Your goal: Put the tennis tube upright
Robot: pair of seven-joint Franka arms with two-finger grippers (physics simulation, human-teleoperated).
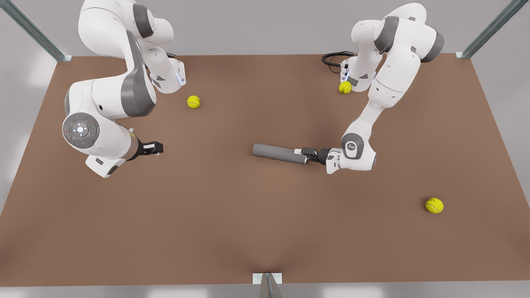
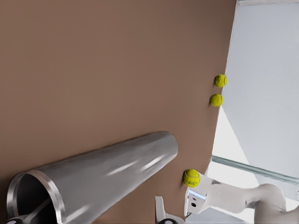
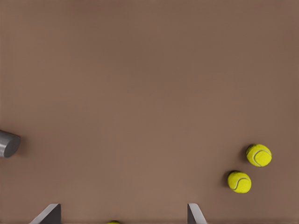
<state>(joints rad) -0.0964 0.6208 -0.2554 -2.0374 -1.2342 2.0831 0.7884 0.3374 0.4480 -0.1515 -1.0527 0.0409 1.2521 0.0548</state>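
Hiding: rimmed end of tennis tube (image 1: 275, 152) sits behind left gripper (image 1: 305, 156) in front view; contact spot not clear
Cut off: left wrist view crops the tube (image 2: 107, 179) at its silvery rim (image 2: 50, 195); dark bits at the frame edge by the open mouth too partial to read
Left gripper state: can't tell if clamped or loose
Tube pose: on its side on brown table (image 1: 232, 215), near centre, long axis running across front view, slightly slanted
Tube vs left gripper: rim end right at the gripper, body pointing away twd front view's left
Right gripper (image 1: 156, 147): at front view's left, well apart from tube, waiting; fingertips (image 3: 49, 214) spread wide, nothing btwn them; far grey end of tube (image 3: 8, 143) at edge of its wrist view
Tennis balls: five loose (image 1: 193, 102) (image 1: 345, 87) (image 1: 434, 205), all well apart from tube
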